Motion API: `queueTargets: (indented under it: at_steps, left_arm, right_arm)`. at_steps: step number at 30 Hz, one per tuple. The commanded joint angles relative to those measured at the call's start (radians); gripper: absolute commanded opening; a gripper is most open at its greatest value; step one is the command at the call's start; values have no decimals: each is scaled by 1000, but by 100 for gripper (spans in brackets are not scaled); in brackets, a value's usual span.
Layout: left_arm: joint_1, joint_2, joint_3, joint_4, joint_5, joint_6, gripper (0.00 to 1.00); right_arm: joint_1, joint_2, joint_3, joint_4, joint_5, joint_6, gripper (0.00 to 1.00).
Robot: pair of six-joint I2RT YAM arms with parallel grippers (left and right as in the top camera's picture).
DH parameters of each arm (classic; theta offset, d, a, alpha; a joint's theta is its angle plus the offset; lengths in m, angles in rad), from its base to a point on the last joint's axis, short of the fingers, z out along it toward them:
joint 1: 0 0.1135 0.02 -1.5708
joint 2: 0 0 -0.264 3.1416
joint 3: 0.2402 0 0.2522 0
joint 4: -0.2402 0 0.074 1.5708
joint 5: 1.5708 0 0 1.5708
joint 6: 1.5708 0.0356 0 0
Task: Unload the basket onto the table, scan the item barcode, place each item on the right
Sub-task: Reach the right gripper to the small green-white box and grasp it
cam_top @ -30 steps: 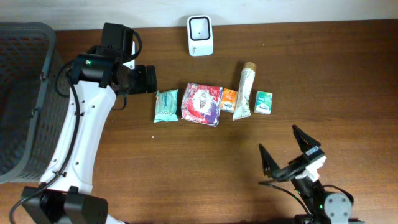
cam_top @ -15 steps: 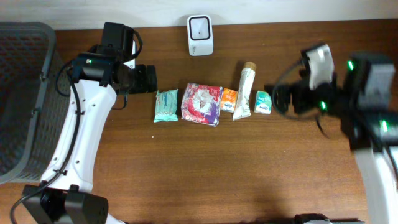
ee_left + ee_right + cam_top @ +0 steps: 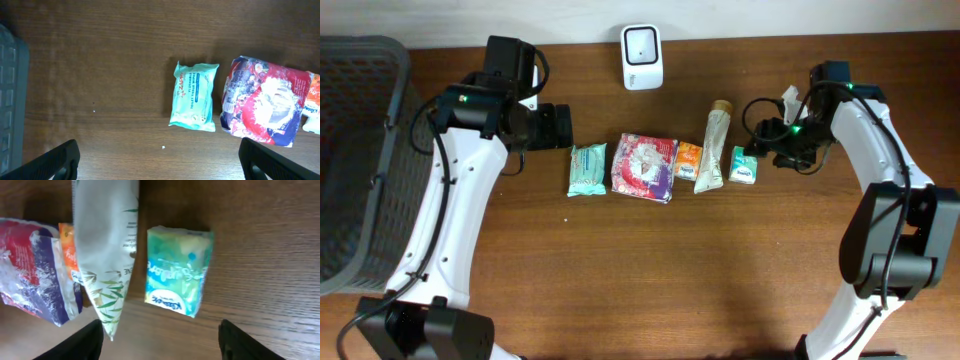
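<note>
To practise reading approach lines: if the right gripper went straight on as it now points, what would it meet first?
Probably the green tissue pack, centred ahead of the right gripper; how far off is unclear.

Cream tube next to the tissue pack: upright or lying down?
Lying down. The tube shows its full length flat on the table, cap toward the far edge.

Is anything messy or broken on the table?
Nothing looks spilled or broken. Everything lies flat in a row. Only the tube sits a little crooked, and its wide end seems to overlap the edge of the orange packet.
</note>
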Motion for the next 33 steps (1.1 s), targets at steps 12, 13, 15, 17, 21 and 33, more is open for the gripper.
queueTargets:
  at_steps: [12,13,15,17,21,33]
  left_arm:
    - [-3,-4,6,-2,-11,19,99]
    - [-3,-4,6,-2,-11,19,99]
    - [-3,-4,6,-2,-11,19,99]
    - [-3,-4,6,-2,-11,19,99]
    - [-3,-4,6,-2,-11,19,99]
    - [-3,-4,6,-2,-11,19,99]
  right_arm:
    - [314,-4,-131,215,639,286,53]
    - [314,-4,-151,238,639,286,53]
    - [314,-4,-189,275,639,286,48]
    - [314,-4,-197,278,639,285,46]
    - [314,-3,-202,282,669,285,45]
    - [165,-8,-80,184,30,145,4]
